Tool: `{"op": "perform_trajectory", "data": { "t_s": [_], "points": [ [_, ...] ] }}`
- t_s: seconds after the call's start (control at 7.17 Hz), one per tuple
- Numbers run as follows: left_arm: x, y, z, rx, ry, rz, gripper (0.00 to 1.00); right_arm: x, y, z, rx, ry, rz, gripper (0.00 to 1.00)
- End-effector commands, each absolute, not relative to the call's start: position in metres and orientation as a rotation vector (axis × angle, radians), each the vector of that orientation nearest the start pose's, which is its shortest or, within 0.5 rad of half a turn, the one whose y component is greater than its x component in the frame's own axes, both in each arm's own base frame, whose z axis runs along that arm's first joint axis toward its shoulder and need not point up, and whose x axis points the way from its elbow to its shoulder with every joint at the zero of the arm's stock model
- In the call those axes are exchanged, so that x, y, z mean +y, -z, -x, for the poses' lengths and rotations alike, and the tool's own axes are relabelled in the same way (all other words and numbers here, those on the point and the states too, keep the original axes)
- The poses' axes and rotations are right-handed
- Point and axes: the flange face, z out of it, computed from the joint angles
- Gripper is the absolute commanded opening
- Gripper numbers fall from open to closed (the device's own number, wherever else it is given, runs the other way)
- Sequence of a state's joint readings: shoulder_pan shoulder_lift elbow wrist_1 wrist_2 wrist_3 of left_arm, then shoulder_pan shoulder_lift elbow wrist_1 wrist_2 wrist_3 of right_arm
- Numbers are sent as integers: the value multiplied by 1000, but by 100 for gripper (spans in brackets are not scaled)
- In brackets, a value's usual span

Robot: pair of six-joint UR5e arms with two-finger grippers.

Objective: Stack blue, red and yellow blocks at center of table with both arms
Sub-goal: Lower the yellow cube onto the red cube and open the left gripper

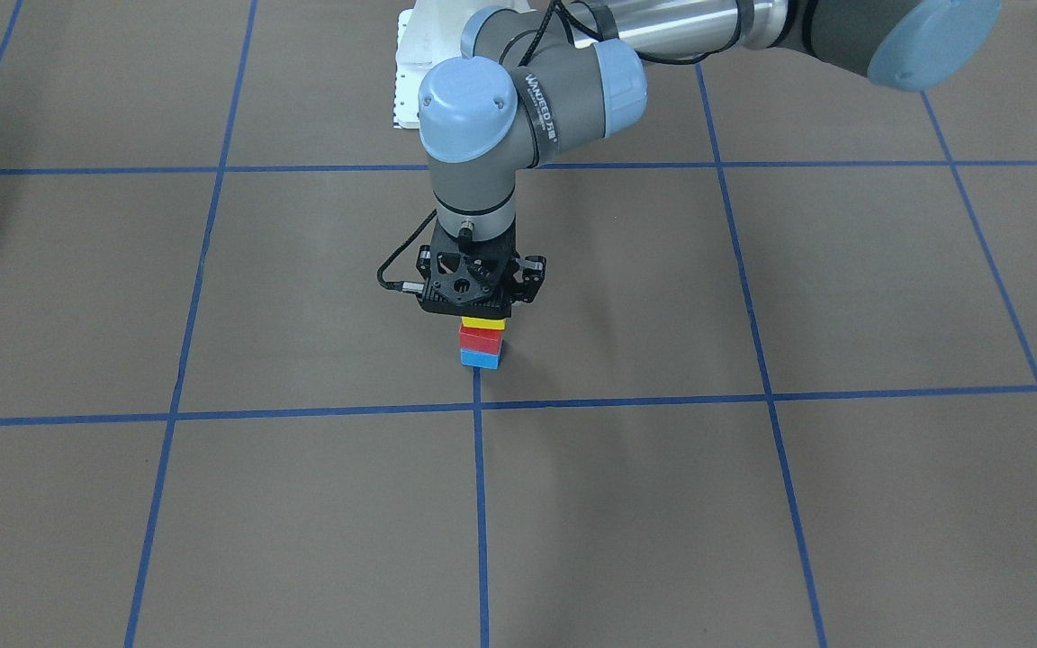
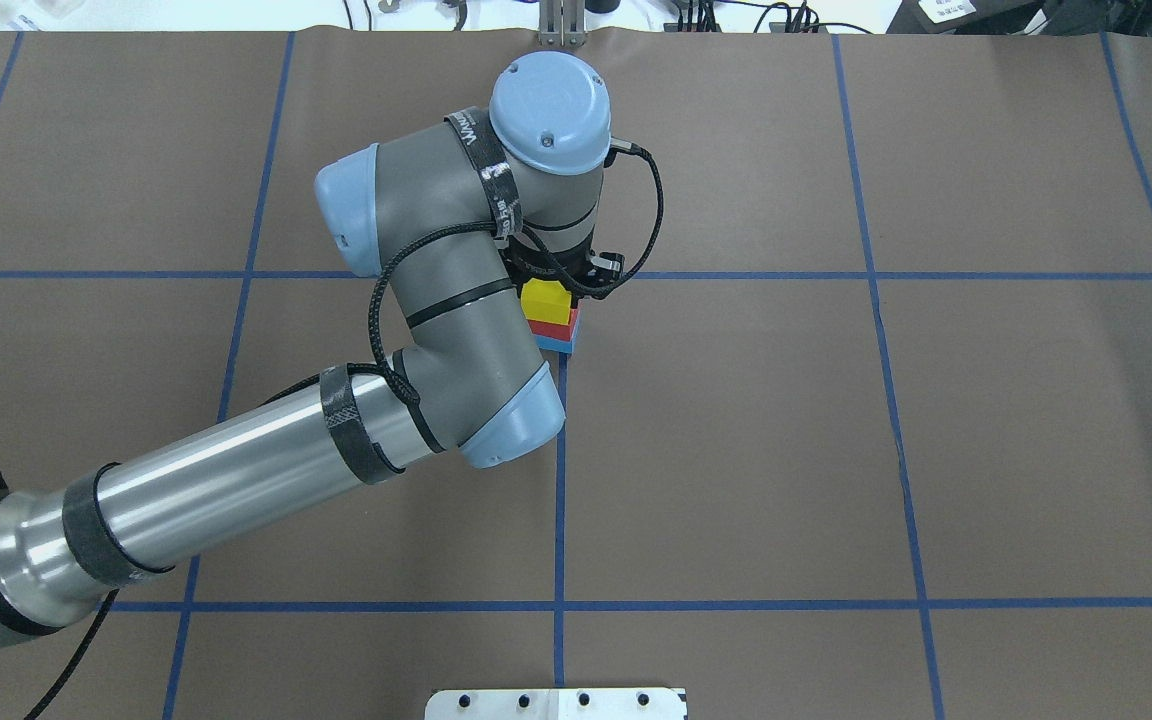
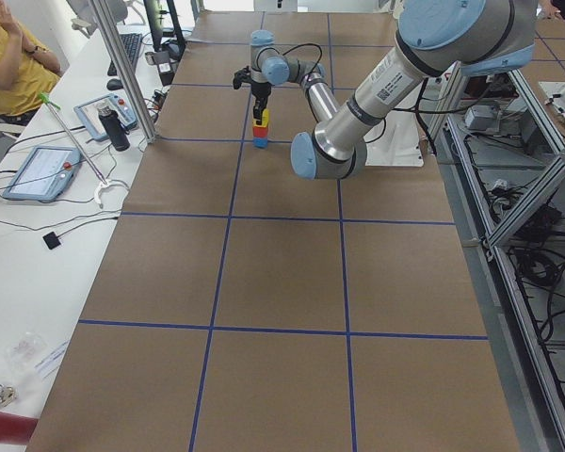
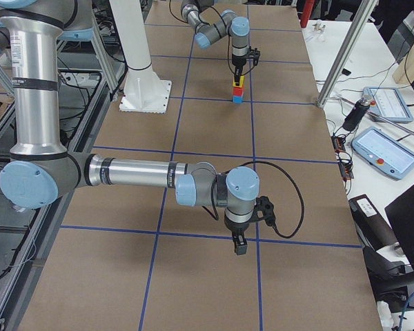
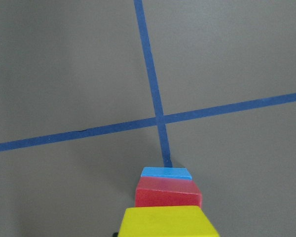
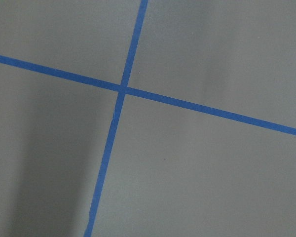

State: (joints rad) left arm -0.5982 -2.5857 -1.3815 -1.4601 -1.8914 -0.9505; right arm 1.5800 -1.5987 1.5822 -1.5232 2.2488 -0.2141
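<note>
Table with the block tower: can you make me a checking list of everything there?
Surface: brown table with a blue tape grid.
Job's things: blue block at the bottom, red block in the middle, yellow block on top, near a tape crossing.
Clutter: nothing seen.
Grippers: left gripper closed on the yellow block; right gripper low over bare table, away from the stack, jaws unclear.
Cables: black cable loops at the left wrist.
Surroundings: person in a yellow shirt and tablets beside the table.
</note>
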Motion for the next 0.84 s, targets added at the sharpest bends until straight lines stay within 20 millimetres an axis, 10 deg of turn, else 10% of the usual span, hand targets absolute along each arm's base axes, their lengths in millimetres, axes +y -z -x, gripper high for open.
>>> {"op": "perform_trajectory", "data": {
  "t_s": [0.0, 0.42, 0.7],
  "points": [
    [-517, -108, -579, 770, -142, -164, 38, -482, -668, -75, -672, 207, -105, 100],
    [-522, -112, -584, 785, -142, -178, 45, -482, -668, -75, -672, 207, -106, 100],
    [-521, -113, -584, 784, -135, -172, 97, -483, -667, -75, -671, 208, -108, 100]
  ]
}}
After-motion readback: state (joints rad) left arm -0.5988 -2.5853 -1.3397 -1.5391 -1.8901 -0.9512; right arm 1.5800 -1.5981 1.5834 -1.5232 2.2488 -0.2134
